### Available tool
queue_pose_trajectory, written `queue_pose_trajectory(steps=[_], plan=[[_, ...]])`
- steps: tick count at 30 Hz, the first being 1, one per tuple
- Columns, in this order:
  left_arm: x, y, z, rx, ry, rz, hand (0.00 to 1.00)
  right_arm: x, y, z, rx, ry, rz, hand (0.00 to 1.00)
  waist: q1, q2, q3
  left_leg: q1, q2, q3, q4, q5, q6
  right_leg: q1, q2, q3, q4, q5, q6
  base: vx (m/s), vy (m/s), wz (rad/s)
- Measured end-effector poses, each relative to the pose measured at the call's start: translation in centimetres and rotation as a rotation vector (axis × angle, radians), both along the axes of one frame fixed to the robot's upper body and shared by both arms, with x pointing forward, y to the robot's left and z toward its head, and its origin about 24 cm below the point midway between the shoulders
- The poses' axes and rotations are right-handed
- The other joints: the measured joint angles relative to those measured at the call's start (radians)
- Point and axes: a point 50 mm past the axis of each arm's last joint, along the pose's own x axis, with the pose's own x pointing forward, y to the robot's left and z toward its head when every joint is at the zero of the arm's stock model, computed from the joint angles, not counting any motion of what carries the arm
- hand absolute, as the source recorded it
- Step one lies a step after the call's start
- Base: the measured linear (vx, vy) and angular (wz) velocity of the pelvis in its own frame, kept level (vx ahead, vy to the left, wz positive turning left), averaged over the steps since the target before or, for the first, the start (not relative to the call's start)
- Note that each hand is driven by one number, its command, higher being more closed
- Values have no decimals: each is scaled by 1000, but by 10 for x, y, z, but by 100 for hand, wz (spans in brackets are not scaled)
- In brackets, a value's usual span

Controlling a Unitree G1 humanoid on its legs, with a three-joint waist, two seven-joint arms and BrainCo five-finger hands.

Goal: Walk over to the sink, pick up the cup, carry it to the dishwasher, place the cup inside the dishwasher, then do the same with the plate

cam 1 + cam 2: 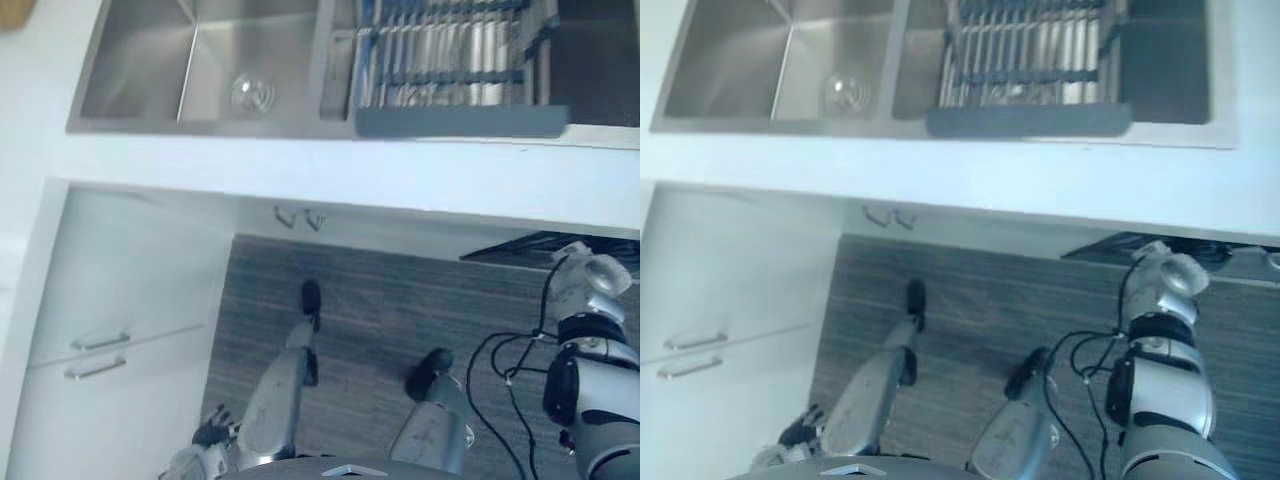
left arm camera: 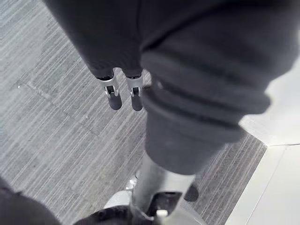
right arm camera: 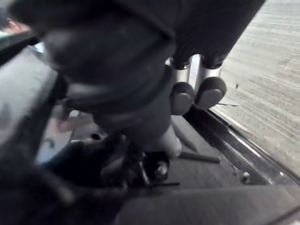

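**Cup not clearly placed, right hand closed at the dishwasher**

Cup cannot be pinned down. A round glinting thing (image 1: pixel 252 93) on the floor of the sink (image 1: pixel 140 60) could be it or just the drain, too unclear to tell. Plate is no clearer: it may be among the items in the dish rack (image 1: pixel 440 50) over the sink's right half.

Left hand (image 1: pixel 205 438) hangs low by the floor, fingers (image 2: pixel 114 99) straight and loose, holding nothing. Right hand (image 1: pixel 590 278) hangs by a dark ledge (image 1: pixel 530 250) under the bench (image 1: pixel 400 170), probably the dishwasher's open door. Its fingers (image 3: pixel 183 97) are closed; whether they hold anything is unclear.

Judgement: the closed right hand by the ledge fits work under way at the dishwasher. What comes next is the right hand opening there.
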Motion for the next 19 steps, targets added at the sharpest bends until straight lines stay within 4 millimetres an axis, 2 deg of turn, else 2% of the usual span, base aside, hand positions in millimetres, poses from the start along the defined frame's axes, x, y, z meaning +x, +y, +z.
queue_pose_trajectory(steps=[3, 4, 5, 6, 7, 8, 9, 10, 11, 12, 13, 14, 16, 17, 19], plan=[[0, -2, 3, -21, -27, -6, 0, -5, -8, 8, -15, 0, -36, 100, 6, 14, 11, -15, -3, -12, 0, 0, 0, -11, 5, 6, 1, -1, 1, -73, 15, 15], [0, -4, 3, -29, -39, -13, 0, -5, -11, 14, -29, -11, -40, 100, 7, 27, 16, -29, -3, -24, 0, -1, -1, -22, 15, 12, -1, -1, 1, -128, 34, 11], [3, -5, 4, -37, -50, -21, 0, -5, -14, 22, -39, -30, -48, 100, 9, 40, 22, -43, 0, -23, 0, -19, -22, -34, 31, 26, -12, 1, -1, -125, 47, 13], [4, -6, 4, -36, -53, -33, 0, -7, -17, 25, -43, -34, -52, 100, 9, 43, 25, -51, 0, -12, 3, -58, -70, -34, 34, 37, -34, 5, -5, -139, 113, 20], [14, -4, 8, -55, -88, -45, 0, -8, -20, 31, -46, -49, -52, 100, 2, 14, 48, -85, -30, 12, 99, -51, -21, -48, 1, 62, -76, 12, -16, -57, 69, 4], [14, -6, 9, -112, -110, -23, 0, -8, -20, 31, -66, -55, -12, 100, 19, 13, 63, -96, -51, 9, 283, -116, 50, -47, -6, 79, -93, 42, 6, -5, 65, -15], [9, -8, 7, -125, -97, -18, 0, -7, -19, 31, -77, -57, 11, 100, 26, 31, 61, -68, -38, 8, 268, -167, 40, -39, 9, 88, -99, 64, 1, 36, 31, -22], [8, -6, 6, -124, -89, -23, 0, -7, -12, 14, -86, -19, 48, 100, 10, 20, 68, -31, -54, 10, 204, -148, 56, -34, 4, 126, -120, 97, -2, 15, 66, -4], [5, -5, 5, -132, -77, -14, 0, -3, 4, -13, -106, 72, 138, 100, 3, 16, 71, -6, -55, 11, 162, -127, 55, -16, 15, 130, -153, 117, -1, -7, 44, 4], [4, -5, 5, -141, -76, -7, 0, -3, 14, -30, -106, 124, 188, 100, 4, 11, 74, 6, -51, 15, 146, -121, 53, -7, 23, 131, -170, 123, -3, 34, -18, -10], [2, -4, 5, -163, -75, 7, 0, -1, 38, -63, -57, 187, 279, 100, 4, 2, 80, 32, -44, 36, 119, -112, 48, 8, 32, 136, -193, 133, -4, 44, -35, -22], [1, -4, 5, -170, -76, 9, 0, -2, 52, -81, -36, 221, 321, 0, 3, -2, 84, 49, -40, 46, 107, -107, 50, 16, 36, 141, -200, 136, -6, 66, -46, -30], [-2, 0, 5, -175, -78, 37, 0, -23, 108, -147, 91, 325, 459, 0, -11, -29, 102, 96, -27, 76, 89, -106, 46, 44, 57, 173, -228, 139, -9, 63, -44, -37], [-3, 1, 5, -177, -80, 47, 0, -32, 121, -161, 116, 357, 480, 0, -15, -39, 109, 106, -24, 86, 85, -109, 44, 47, 61, 184, -231, 139, -9, 59, -44, -50], [-1, -1, 5, -189, -89, 77, 0, -72, 147, -203, 180, 488, 507, 0, -36, -81, 131, 150, -8, 137, 68, -118, 36, 54, 77, 226, -251, 151, -14, 53, -43, -57]])
